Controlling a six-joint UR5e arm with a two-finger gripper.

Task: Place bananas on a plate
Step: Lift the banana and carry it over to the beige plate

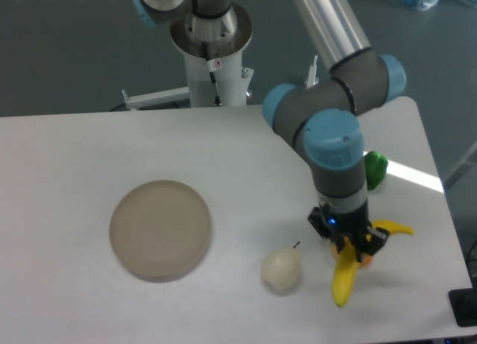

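Fixed camera: the gripper [349,243] pinches the banana [344,275] near its middle, at the right of the table [67,150]; the fruit hangs curved below the jaws, its stem end sticking out right. Whether it is clear of the table I cannot tell. The plate [160,228] lies bare, well apart to the left, with the pear [281,269] between. By my reading the grasp is done; carry and release remain. An orange fruit [365,258] peeks behind the banana; a green thing [375,169] sits further back. No legible writing

A pale pear [281,270] lies on the white table [89,150]; a green object [375,169] sits well apart.
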